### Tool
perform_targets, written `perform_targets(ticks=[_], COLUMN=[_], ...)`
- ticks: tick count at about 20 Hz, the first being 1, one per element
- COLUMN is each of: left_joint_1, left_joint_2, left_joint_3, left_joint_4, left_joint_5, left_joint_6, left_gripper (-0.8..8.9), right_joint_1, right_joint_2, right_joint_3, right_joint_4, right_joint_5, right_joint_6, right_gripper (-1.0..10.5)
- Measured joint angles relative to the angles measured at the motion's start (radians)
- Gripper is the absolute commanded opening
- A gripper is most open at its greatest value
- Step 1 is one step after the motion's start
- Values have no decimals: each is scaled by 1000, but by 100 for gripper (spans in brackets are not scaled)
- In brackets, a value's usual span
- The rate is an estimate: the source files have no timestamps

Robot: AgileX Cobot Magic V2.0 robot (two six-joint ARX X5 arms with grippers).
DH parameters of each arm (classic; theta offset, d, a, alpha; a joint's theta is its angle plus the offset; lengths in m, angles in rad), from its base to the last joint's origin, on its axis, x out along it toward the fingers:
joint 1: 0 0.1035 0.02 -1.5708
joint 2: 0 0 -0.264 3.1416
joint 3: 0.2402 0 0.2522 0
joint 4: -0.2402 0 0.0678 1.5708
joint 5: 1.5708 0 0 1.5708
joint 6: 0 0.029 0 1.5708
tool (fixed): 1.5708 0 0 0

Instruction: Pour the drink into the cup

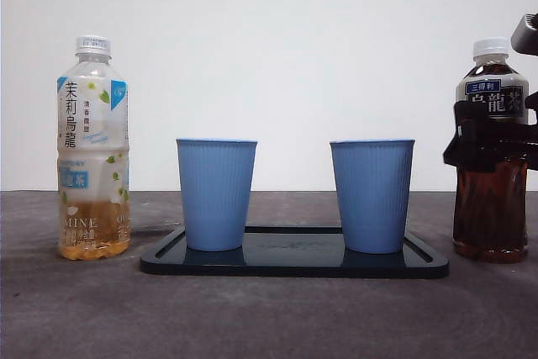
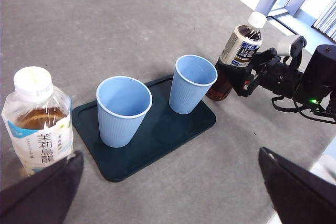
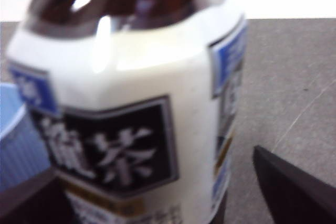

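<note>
Around the dark tea bottle (image 1: pixel 492 176), beside the tray (image 1: pixel 294 265), the right pincer (image 1: pixel 487 142) sits at label height, jaws astride it; they do not press yet. A firm, level squeeze should precede lifting. It stands upright, cap on top. Left pincer (image 2: pixel 168 182) waits spread apart.

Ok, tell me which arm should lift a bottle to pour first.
The right. The right gripper is already around the dark tea bottle, beside the nearer blue cup. The left gripper hangs open above the table, holding nothing, with the pale tea bottle beside one jaw.
</note>
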Motion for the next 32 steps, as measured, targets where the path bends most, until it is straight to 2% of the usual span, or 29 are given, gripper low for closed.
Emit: perform_targets(ticks=[2,7,12,16,18,21,25,28,32], left_joint_1=[0,0,0,0,0,0,0,0,0], left_joint_2=[0,0,0,0,0,0,0,0,0], left_joint_3=[0,0,0,0,0,0,0,0,0], left_joint_4=[0,0,0,0,0,0,0,0,0], left_joint_5=[0,0,0,0,0,0,0,0,0], left_joint_6=[0,0,0,0,3,6,7,7,7], left_gripper=[526,526,526,526,526,526,526,526,526], right_joint_1=[-3,-3,-4,-4,6,64,192,269,324], right_joint_2=[2,14,5,-101,-167,-240,-246,-246,-246], right_joint_3=[0,0,0,7,63,210,417,526,631], right_joint_4=[7,28,23,-144,-331,-693,-1049,-1212,-1397], right_joint_5=[-7,-30,-58,-53,-36,65,230,361,531], right_joint_6=[0,-2,-30,-73,-101,-187,-309,-413,-592], right_gripper=[388,251,242,242,242,242,242,242,242])
